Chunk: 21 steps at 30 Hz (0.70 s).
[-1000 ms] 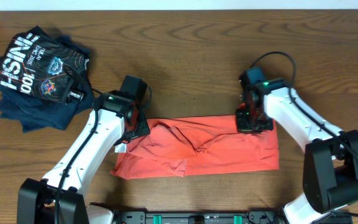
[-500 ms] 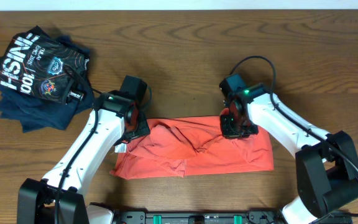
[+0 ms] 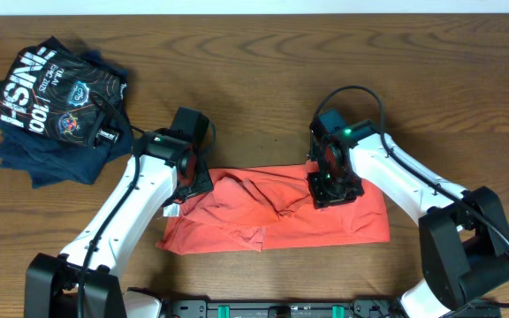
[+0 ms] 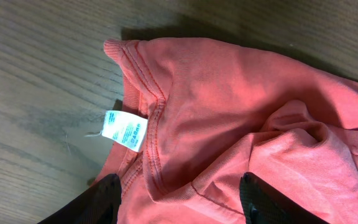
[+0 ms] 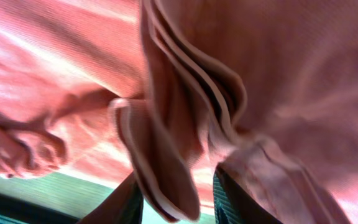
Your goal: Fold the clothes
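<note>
The red-orange T-shirt (image 3: 272,221) lay crumpled in a long band on the table (image 3: 263,79), stretching between the two grippers and out toward the near edge below them. The right gripper (image 3: 332,189) was part open around a bunched fold at the shirt's upper edge; in its wrist view the stacked hems ran down between its fingers (image 5: 232,199). The left gripper (image 3: 191,184) sat over the shirt's other end with its jaws spread wide and fabric lying loose between them. The collar (image 4: 149,102) and white tag (image 4: 122,129) were just ahead of its fingertips. A pile of dark shirts (image 3: 56,102) lay well apart, beyond the left gripper's outer side.
</note>
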{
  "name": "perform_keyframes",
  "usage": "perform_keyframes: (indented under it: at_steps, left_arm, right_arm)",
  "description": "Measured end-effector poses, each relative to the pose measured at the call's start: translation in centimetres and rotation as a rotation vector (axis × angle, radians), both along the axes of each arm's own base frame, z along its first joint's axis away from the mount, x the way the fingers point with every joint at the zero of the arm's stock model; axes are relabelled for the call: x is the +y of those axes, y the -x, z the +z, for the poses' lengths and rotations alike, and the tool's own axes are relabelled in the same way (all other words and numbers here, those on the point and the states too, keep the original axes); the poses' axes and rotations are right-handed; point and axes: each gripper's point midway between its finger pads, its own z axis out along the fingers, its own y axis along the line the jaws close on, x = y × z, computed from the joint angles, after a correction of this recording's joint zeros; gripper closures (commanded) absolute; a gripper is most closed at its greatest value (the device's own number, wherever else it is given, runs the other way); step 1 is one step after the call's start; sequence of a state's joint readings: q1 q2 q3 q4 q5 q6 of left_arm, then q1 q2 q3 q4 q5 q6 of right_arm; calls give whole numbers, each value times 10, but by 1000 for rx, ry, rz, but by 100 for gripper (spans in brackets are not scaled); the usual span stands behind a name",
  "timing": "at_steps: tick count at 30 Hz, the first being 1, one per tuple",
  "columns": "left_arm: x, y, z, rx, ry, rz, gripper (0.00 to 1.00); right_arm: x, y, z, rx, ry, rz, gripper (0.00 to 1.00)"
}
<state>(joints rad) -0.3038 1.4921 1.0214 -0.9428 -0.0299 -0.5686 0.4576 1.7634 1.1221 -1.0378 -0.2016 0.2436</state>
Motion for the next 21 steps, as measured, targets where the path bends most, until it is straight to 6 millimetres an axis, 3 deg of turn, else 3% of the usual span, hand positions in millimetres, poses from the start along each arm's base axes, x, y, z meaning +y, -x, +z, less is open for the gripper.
perform_keyframes:
  at_steps: [5, 9, 13, 17, 21]
  left_arm:
    - [0, 0, 0, 0, 0, 0, 37]
    - [0, 0, 0, 0, 0, 0, 37]
    - [0, 0, 0, -1, 0, 0, 37]
    - [0, 0, 0, -1, 0, 0, 37]
    - [0, 0, 0, 0, 0, 0, 37]
  right_arm:
    - [-19, -15, 16, -69, 33, -43, 63]
    - [-40, -41, 54, -227, 19, -121, 60]
    - [-66, -54, 86, -338, 24, -202, 61]
    - [-76, -49, 83, -315, 54, -219, 63]
    - [-88, -42, 64, -267, 136, -251, 63]
